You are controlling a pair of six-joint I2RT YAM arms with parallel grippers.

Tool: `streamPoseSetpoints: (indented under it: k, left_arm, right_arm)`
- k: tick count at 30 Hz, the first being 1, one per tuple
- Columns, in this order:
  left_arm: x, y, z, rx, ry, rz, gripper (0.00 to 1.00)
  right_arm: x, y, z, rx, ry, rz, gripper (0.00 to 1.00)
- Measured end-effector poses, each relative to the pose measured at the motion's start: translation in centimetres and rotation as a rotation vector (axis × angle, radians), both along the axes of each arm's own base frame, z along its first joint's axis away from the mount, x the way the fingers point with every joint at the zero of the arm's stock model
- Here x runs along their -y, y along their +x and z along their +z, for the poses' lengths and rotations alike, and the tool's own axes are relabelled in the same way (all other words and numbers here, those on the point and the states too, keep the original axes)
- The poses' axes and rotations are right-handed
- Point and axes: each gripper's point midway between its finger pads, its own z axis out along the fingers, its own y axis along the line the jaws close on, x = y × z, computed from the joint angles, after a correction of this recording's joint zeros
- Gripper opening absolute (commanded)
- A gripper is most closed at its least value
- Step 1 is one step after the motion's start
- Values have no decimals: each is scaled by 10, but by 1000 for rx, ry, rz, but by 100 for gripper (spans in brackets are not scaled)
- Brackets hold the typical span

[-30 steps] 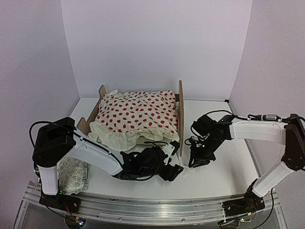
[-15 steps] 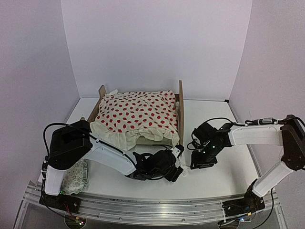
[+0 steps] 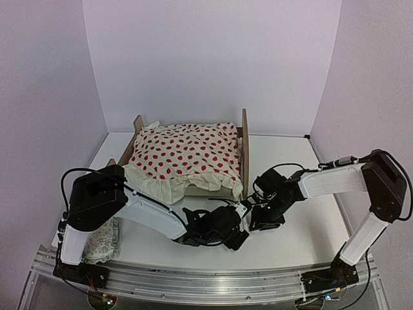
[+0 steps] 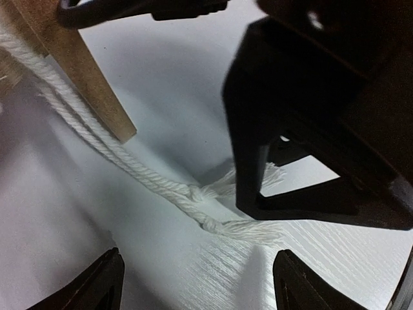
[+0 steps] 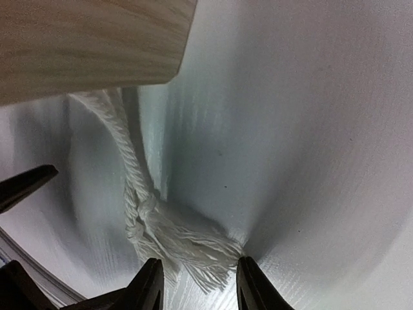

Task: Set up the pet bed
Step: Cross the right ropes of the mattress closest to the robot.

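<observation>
Top view. Shows the pet bed (image 3: 244, 145) at centre back of the frame, long axis left to right, tall headboard on the right, red-dotted blanket (image 3: 187, 155) spread on top. Puts both grippers at the near right corner of the bed: left gripper (image 3: 233, 236) at lower centre, right gripper (image 3: 257, 223) just right of it, nearly touching.

Left wrist view. Shows twin white cord (image 4: 129, 158) running from upper left, past the plywood leg (image 4: 84, 71), to knotted, frayed ends at centre. Holds the left jaws wide apart and empty, with the cord ends ahead of them.

Right wrist view. Places the frayed ends between partly open fingertips (image 5: 150, 290), straddled but not visibly clamped. Suggests the right arm as the nearer one for the pull.
</observation>
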Motion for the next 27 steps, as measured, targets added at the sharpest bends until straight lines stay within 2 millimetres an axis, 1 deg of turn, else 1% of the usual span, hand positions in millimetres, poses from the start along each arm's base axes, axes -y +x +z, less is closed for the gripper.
streamPoseSetpoints:
  k: [3, 7, 9, 13, 15, 18, 19, 22, 24, 25, 27]
  left_arm:
    - [2, -5, 0, 6, 6, -25, 82]
    - [3, -9, -1, 6, 8, -41, 83]
    - [4, -9, -1, 7, 8, -43, 83]
    - [13, -6, -4, 14, 6, -39, 83]
    - [16, -3, -6, 23, 9, -29, 82]
    - [22, 2, -4, 40, 3, -13, 75]
    - [24, 4, -4, 47, 0, -8, 71]
    - [27, 7, -3, 56, 0, 3, 54]
    - [25, 9, -4, 61, 9, 12, 46]
    - [25, 9, -4, 62, 11, 16, 45]
    - [24, 10, -4, 65, 17, 22, 49]
  right_arm:
    - [-4, 2, 0, 1, 20, 3, 35]
    - [-6, 2, 0, 1, 30, 7, 28]
    - [-6, 2, -1, 1, 29, 10, 22]
    - [-5, 1, -2, 0, 30, 17, 11]
    - [-5, 0, -4, -2, 31, 19, 5]
    - [-3, -1, -5, -3, 32, 18, 2]
    - [-3, -1, -5, -2, 33, 18, 1]
    - [-2, -1, -5, 3, 33, 16, 0]
    - [0, -2, -5, 4, 31, 16, 0]
    - [0, -2, -5, 4, 30, 15, 0]
    - [1, -3, -5, 3, 28, 15, 0]
